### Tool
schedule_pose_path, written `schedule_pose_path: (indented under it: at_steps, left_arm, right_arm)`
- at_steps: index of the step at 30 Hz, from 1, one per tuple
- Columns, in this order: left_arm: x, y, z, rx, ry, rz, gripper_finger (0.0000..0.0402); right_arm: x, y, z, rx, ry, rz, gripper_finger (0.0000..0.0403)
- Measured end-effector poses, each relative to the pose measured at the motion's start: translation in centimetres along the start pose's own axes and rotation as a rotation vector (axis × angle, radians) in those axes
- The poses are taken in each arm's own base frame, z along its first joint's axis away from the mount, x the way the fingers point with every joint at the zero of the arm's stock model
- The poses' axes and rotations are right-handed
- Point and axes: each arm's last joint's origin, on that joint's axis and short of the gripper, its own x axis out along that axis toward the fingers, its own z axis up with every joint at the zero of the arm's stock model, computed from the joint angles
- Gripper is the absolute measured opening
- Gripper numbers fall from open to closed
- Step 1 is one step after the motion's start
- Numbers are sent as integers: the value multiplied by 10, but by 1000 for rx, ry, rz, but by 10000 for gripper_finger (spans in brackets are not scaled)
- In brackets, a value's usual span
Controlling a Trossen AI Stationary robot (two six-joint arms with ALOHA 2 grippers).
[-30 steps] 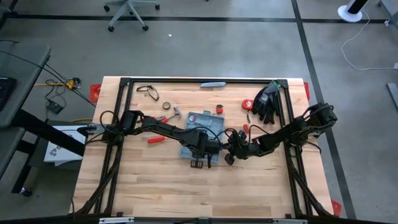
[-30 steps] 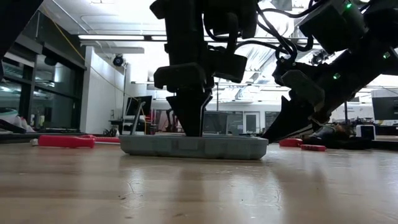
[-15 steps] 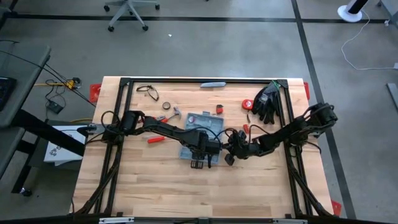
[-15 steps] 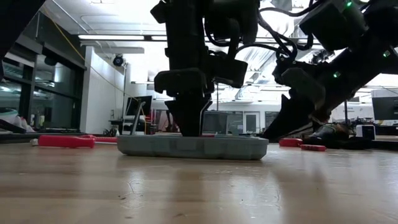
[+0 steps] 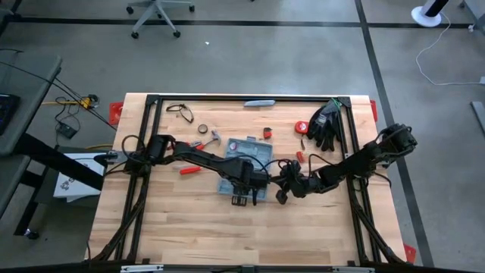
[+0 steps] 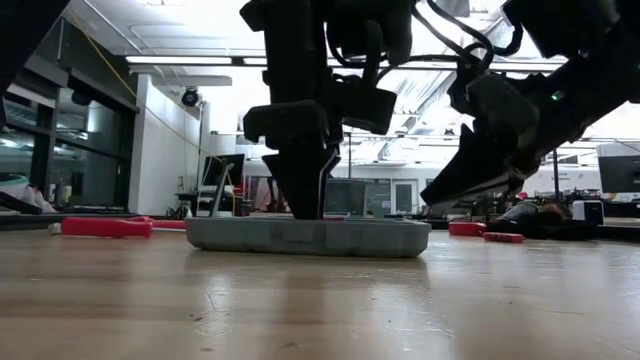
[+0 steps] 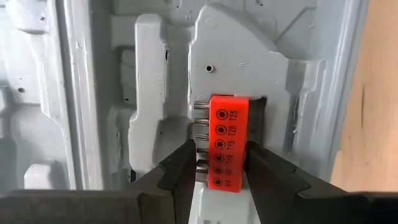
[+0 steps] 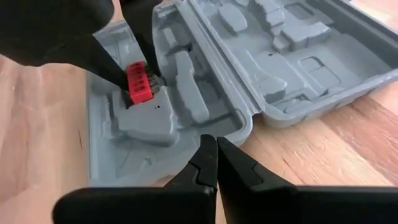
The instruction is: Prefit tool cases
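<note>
The blue-grey tool case (image 5: pixel 241 161) lies open and flat on the table, with its moulded inside up (image 8: pixel 273 43). My left gripper (image 7: pixel 222 148) stands over the case's near half (image 5: pixel 246 183), pointing down, part open around a red bit holder (image 7: pixel 224 140). My right gripper (image 8: pixel 216 142) is shut and holds nothing. It hovers just off the case's right near corner (image 5: pixel 280 195), and in the low view it hangs clear above the case's end (image 6: pixel 432 205). My left gripper has the red bit holder (image 7: pixel 217 163) loose between its two fingers (image 7: pixel 186 163), one on each long side, coming from above and pointing down. The holder lies over a recess beside a raised block of the case's moulding (image 7: pixel 239 74). Whether it rests in the recess I cannot tell.
Loose on the table beyond the case lie a red-handled screwdriver (image 5: pixel 189 170), a small hammer (image 5: pixel 214 137), a red tape measure (image 5: pixel 301 127), black gloves (image 5: pixel 326 125), glasses (image 5: pixel 179 111) and a slim grey-blue bar (image 5: pixel 259 102). Bare wood lies toward the near edge.
My right gripper has lifted up and drawn a little away from the case's right end, staying shut. My left gripper has stayed over the case and opened its fingers, letting go of the red bit holder.
</note>
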Motion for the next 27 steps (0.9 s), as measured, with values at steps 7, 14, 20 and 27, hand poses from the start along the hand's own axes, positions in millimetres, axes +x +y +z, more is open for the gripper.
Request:
schedule_pose_path:
  at_steps: [7,14,20,27]
  left_arm:
    - [-8,2,-3,9,14,1,127]
    - [-25,7,-9,8,28,63,127]
    - [-57,12,-21,-52,-60,325,127]
    - [-63,12,-53,-155,-227,245,127]
  right_arm:
    - [0,2,2,11,-18,14,0]
    - [0,3,3,16,-14,45,0]
    - [6,11,9,0,-28,118,0]
    - [34,31,35,-134,49,133,0]
